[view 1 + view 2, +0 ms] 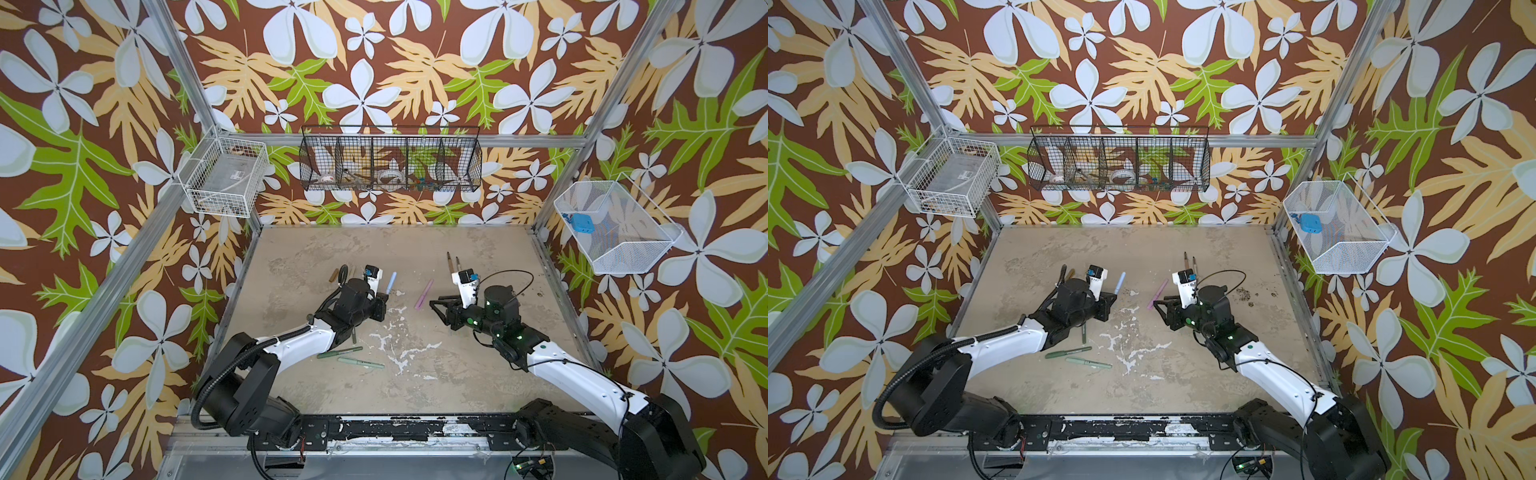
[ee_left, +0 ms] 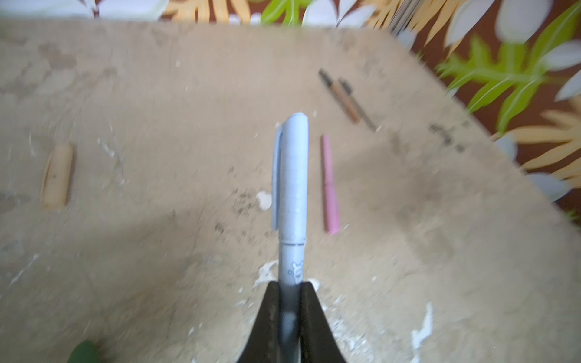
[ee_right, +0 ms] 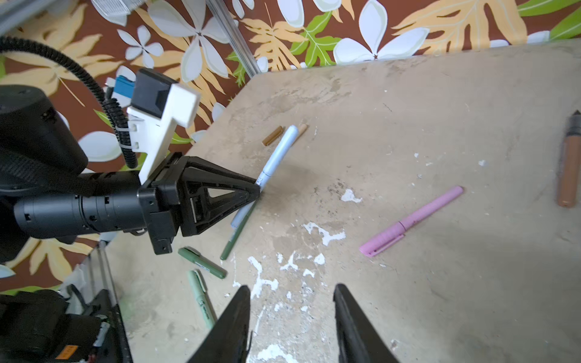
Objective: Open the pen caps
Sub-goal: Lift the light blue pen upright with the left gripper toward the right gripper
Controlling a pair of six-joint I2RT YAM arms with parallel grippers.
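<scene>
My left gripper (image 2: pixel 290 284) is shut on the body of a light blue pen (image 1: pixel 390 283), held well above the table. Its light blue cap (image 2: pixel 294 176) is still on and points away from the jaws. My right gripper (image 3: pixel 292 287) hangs open and empty over the table's middle, to the right of the left gripper (image 3: pixel 257 188). A capped pink pen (image 3: pixel 412 221) lies between the two arms. A brown cap (image 3: pixel 273 135) and a beige cap (image 2: pixel 56 176) lie loose at the far left. Two uncapped pen bodies (image 1: pixel 453 262) lie at the back.
Three green capped pens (image 1: pixel 351 357) lie near the left arm, one partly under it (image 3: pixel 239 235). A black wire basket (image 1: pixel 390 160) and two white baskets (image 1: pixel 226 176) (image 1: pixel 615 226) hang on the walls. White chipped patches mark the table (image 1: pixel 415 374).
</scene>
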